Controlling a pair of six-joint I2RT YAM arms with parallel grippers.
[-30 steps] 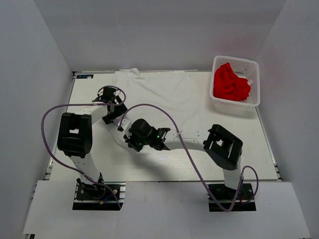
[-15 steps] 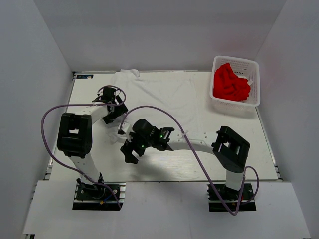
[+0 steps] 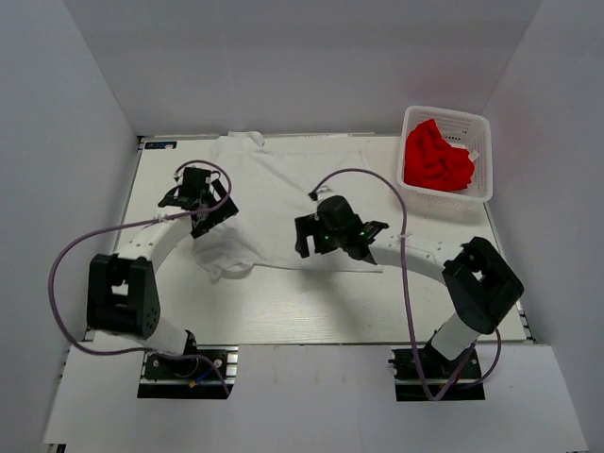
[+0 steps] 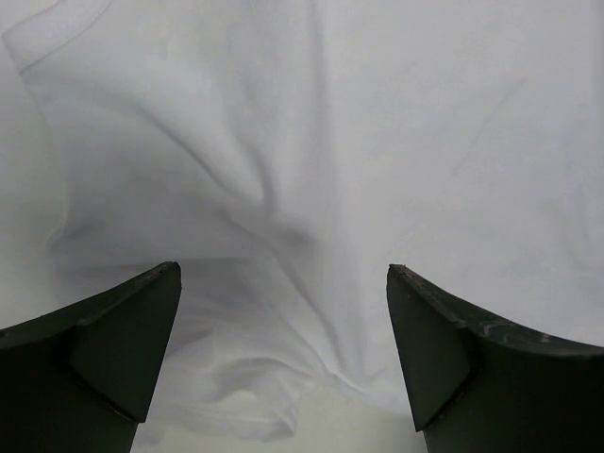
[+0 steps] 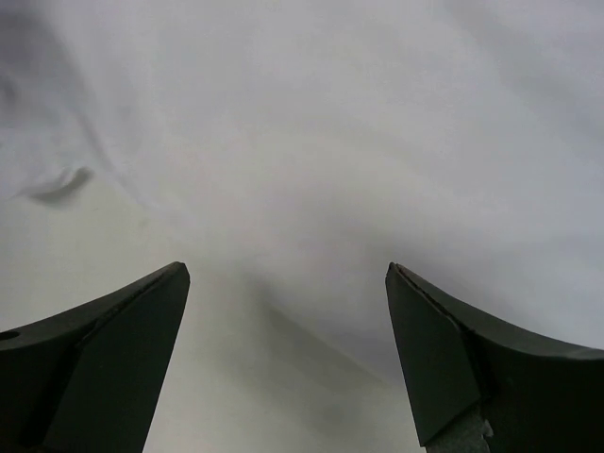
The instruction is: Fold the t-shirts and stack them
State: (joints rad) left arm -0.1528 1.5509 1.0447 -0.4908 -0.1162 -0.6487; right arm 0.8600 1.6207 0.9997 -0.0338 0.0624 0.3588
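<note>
A white t-shirt (image 3: 283,179) lies spread across the back half of the table, its near-left part rumpled into folds (image 3: 226,260). My left gripper (image 3: 203,200) hangs open over the shirt's left side; in its wrist view the creased cloth (image 4: 330,142) fills the frame, and nothing is between the fingers around the left gripper (image 4: 283,271). My right gripper (image 3: 310,236) is open above the shirt's near hem, and in its wrist view the right gripper (image 5: 287,268) holds nothing over the smooth cloth (image 5: 377,113). A red t-shirt (image 3: 437,159) sits crumpled in the basket.
A white lattice basket (image 3: 448,115) stands at the back right corner. The bare white table (image 3: 283,311) runs along the front, between the shirt and the arm bases. Purple cables loop over both arms. Grey walls close in on three sides.
The right gripper has opened and swung from the table's left-centre to the right, over the shirt's near hem. The left arm has drawn up, its gripper rising with hardly any sideways shift. The shirt's near-left part now lies bunched.
</note>
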